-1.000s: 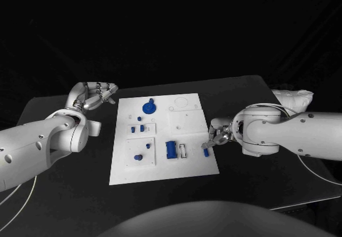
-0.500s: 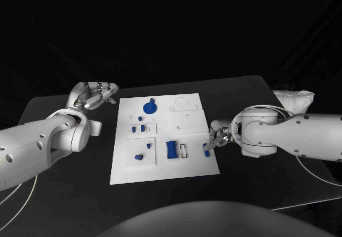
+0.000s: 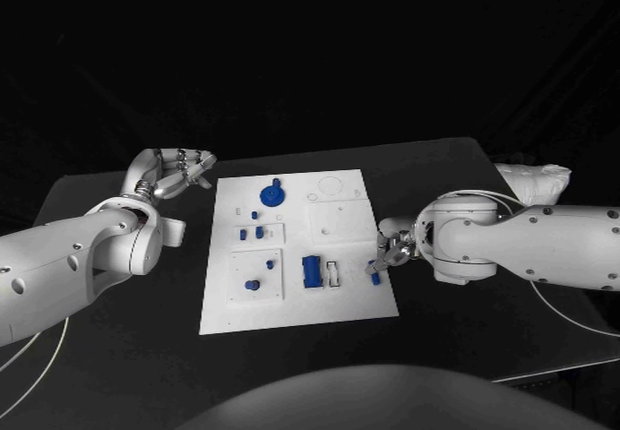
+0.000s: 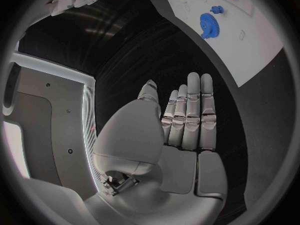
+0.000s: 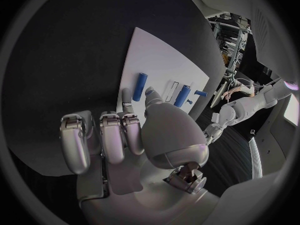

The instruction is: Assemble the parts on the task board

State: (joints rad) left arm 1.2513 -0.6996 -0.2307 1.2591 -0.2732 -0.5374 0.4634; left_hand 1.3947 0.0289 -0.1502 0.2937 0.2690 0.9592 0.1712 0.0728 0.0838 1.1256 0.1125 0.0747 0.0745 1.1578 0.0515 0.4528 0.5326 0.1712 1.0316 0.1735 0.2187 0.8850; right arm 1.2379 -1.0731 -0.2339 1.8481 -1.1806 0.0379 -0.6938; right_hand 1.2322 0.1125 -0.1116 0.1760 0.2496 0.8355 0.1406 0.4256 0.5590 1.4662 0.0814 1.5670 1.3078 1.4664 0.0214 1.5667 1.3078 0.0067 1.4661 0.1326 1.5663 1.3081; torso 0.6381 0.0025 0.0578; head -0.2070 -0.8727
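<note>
Progress: several blue parts seated on task board (image 3: pixel 291 305), small blue bar (image 3: pixel 374 278) loose at its edge | right hand (image 3: pixel 391 249) hovering over it, empty | left hand (image 3: pixel 181 170) fingers straight, empty, off the board | much left, I'd say.

No readable text, label, brand, number or sign anywhere.

We see a black table (image 3: pixel 129 349) whose surface extends beyond all sides of the one thing resting directly on it: the white task board (image 3: pixel 348 305). The board lies flat near the table's middle, its long axis running away from the robot, slightly skewed to the table's edges. In the right wrist view we find the same board (image 5: pixel 162 60) flat on the dark tabletop (image 5: pixel 75 50).
</note>
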